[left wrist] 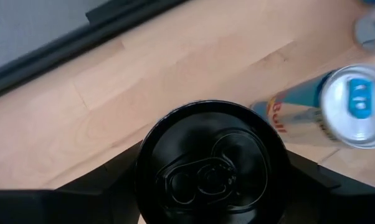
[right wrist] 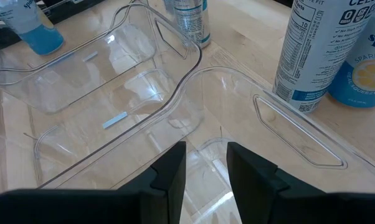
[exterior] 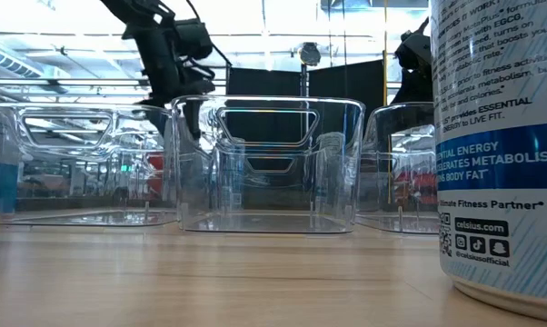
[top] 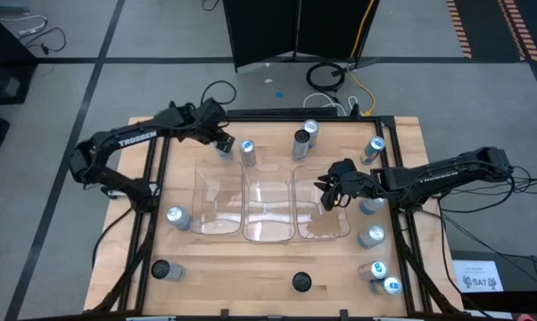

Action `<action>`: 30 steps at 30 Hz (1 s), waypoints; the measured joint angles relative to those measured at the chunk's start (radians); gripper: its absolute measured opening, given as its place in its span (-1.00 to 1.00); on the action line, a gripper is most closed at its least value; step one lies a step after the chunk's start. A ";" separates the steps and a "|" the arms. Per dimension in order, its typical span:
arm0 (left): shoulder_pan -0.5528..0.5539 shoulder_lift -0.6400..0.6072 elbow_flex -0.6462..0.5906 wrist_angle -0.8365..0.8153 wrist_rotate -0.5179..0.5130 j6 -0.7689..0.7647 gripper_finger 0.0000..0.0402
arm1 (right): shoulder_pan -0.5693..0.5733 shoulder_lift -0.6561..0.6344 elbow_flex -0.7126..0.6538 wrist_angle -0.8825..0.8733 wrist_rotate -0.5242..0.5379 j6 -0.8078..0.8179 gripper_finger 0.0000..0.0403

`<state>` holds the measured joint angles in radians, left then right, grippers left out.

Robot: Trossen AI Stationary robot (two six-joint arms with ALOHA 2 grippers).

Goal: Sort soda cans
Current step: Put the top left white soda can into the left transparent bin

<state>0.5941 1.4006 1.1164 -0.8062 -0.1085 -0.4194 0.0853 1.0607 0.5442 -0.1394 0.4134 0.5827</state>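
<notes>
All three clear trays (top: 270,214) look empty; the soda cans (top: 374,236) stand around the bench (top: 251,276). My left end effector (left wrist: 206,186) grips a black-topped can (left wrist: 212,165); my right end effector (right wrist: 206,165) is nearly closed, empty.

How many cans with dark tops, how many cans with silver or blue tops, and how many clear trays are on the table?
Dark-topped cans: 4 (one in the left hand)
Silver- or blue-topped cans: 8
Clear trays: 3
Total: 15
</notes>
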 joint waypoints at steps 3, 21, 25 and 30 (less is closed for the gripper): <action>0.000 -0.052 0.000 0.000 0.000 -0.019 0.38 | 0.000 0.000 0.000 0.000 0.000 0.000 -0.47; -0.174 -0.402 0.002 -0.043 0.055 -0.079 0.37 | 0.000 0.000 0.000 -0.001 0.000 -0.003 -0.47; -0.277 -0.411 0.002 -0.056 0.015 -0.139 0.37 | 0.000 0.000 0.000 0.000 0.000 -0.002 -0.47; -0.403 -0.411 0.002 -0.102 -0.087 -0.223 0.37 | 0.000 0.000 0.000 0.000 0.000 -0.001 -0.47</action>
<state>0.1909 0.9897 1.1183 -0.9081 -0.1955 -0.6422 0.0851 1.0607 0.5442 -0.1396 0.4133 0.5819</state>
